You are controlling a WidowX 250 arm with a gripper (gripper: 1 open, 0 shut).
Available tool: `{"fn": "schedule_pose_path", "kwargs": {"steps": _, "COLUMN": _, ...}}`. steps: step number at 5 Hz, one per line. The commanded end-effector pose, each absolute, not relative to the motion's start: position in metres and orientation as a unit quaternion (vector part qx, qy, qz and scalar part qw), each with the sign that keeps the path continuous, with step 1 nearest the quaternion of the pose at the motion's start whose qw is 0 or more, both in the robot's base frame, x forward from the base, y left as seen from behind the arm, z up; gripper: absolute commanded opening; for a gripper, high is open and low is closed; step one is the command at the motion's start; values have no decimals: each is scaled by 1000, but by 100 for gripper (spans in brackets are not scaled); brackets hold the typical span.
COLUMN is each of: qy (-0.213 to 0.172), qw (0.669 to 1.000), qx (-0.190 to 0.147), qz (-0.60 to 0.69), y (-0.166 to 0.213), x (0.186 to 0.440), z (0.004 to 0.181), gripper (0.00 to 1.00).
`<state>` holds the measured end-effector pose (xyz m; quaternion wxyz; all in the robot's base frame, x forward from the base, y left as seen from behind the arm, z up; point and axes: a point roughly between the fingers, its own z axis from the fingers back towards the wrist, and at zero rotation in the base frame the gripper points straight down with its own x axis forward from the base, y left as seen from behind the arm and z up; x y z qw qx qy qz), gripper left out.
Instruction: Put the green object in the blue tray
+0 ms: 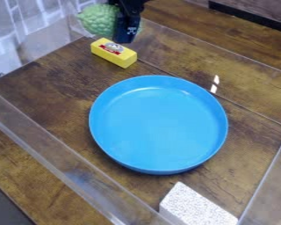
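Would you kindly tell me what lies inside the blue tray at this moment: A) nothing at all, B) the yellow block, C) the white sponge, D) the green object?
A: the blue tray shows only bare blue surface, while the green object is up at the gripper near the top edge.

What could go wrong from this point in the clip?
The green object is gripped near one side by the end effector, so it might slip or swing before reaching the blue tray. The yellow block sits just below the end effector and could be knocked if the load dips.
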<state>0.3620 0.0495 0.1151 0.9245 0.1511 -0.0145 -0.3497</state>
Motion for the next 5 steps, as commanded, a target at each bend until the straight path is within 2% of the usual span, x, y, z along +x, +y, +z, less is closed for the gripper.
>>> {"fn": "schedule_pose_path", "kwargs": {"steps": 1, "qy": -57, "qw": 922, "qx": 162, "qz": -347, "y": 29, "x": 358, "z": 154, "gripper": 0}}
{"fn": "schedule_pose_path", "kwargs": {"steps": 5, "qy": -51, "qw": 938, "qx": 121, "qz": -322, "y": -48, "x": 323, "z": 149, "gripper": 0}}
